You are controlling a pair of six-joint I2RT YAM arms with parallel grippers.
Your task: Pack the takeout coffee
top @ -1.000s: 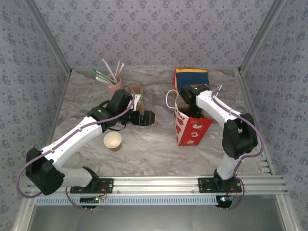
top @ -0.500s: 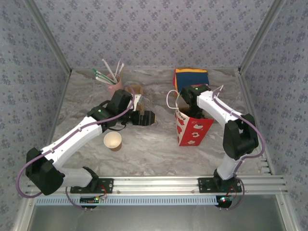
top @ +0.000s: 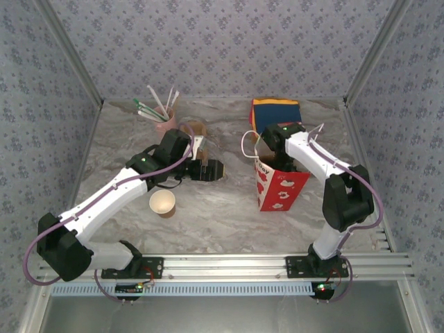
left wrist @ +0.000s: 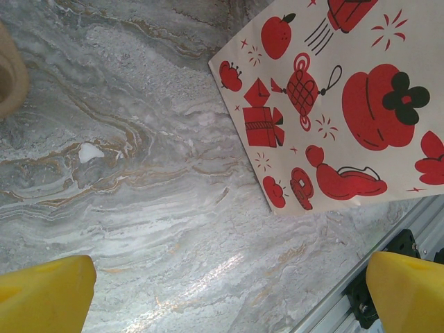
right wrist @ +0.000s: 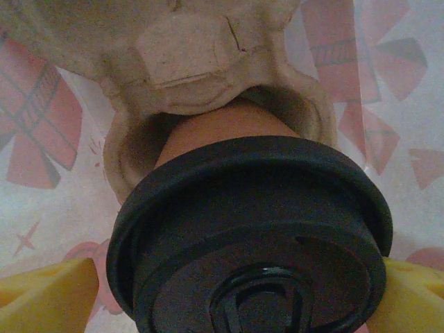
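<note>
The takeout coffee (right wrist: 257, 229) sits between the fingers of the right gripper (right wrist: 229, 298), its base in a pulp tray (right wrist: 187, 62) hollow just beyond. Likely light, thin-walled, spillable; grip below the stiff black lid (right wrist: 208, 187). That gripper spreads wide beside the lid, clamping nothing. The left gripper (left wrist: 222, 298), wide too, holds nothing.

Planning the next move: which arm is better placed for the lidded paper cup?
Right, likely. The right tool straddles the tan-brown paper cup with the round black plastic lid, seated in the moulded pulp tray. The left tool hangs open above marble table beside the red-printed cream paper bag.
</note>
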